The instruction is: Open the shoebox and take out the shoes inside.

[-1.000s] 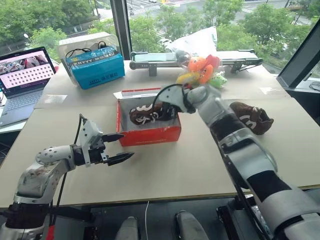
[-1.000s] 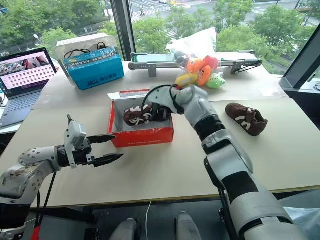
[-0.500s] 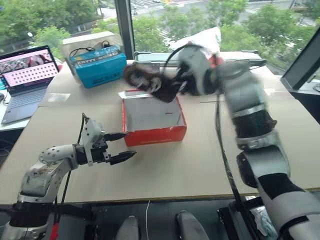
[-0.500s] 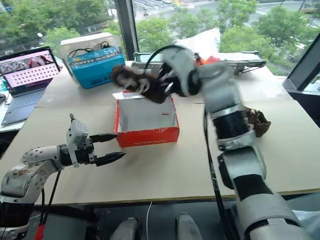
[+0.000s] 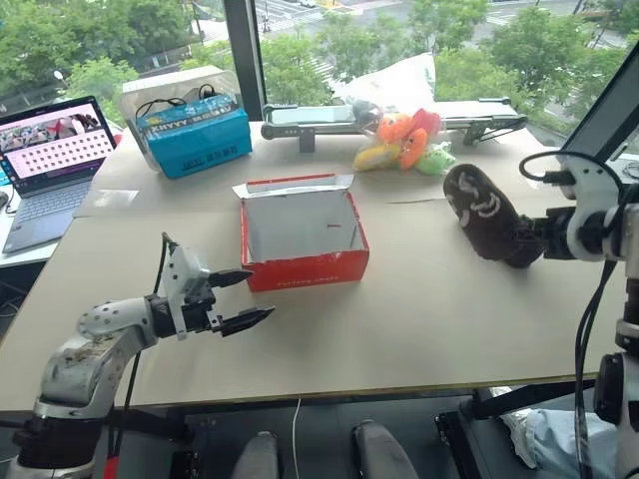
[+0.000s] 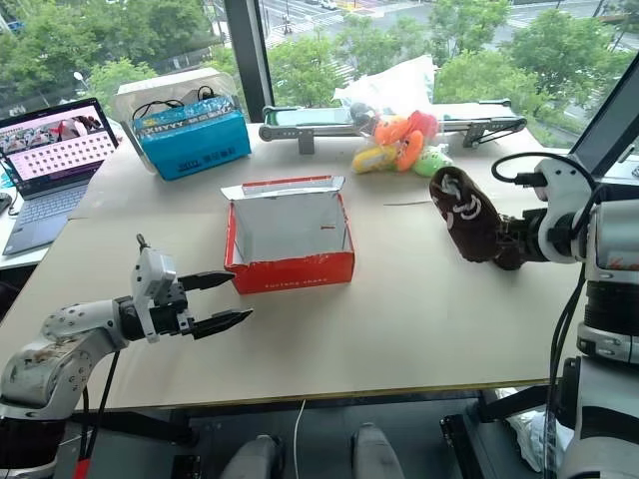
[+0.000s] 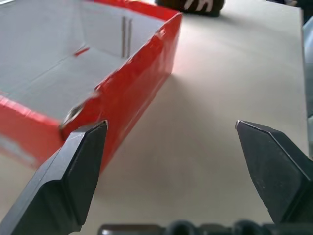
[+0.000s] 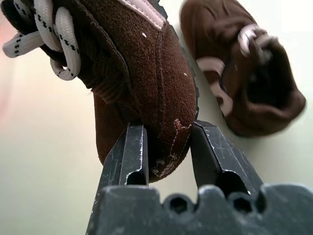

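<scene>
A wide table (image 5: 399,319) covered with brown cardboard stands before large windows, and behind the glass there are green trees. In the middle of the table is the red shoebox (image 5: 303,238); its lid is folded back on the far side and the white inside is empty. At the far edge of the table there are a blue box with cables (image 5: 192,132) and some orange and green plush toys (image 5: 404,140), and beyond its left edge a laptop, all of which have nothing to do with the job. The right gripper (image 8: 168,147) is clamped on the heel of one brown shoe (image 6: 464,215), with one black finger on each side of the heel, and it holds the shoe in the air on the right side of the table, well apart from the box. The toe points up and away from the arm, probably because the shoe was taken by the heel, the easiest part to pinch. In the right wrist view the other shoe (image 8: 242,78) lies on the table just under and beside the held one, so I think the arm carries this shoe there in order to put the pair together. The left gripper (image 5: 238,299) waits low over the table near the front left corner of the box with its fingers apart and nothing between them; I cannot see that it touches the box. It seems that both shoes are out already, and only putting the second one down remains.
</scene>
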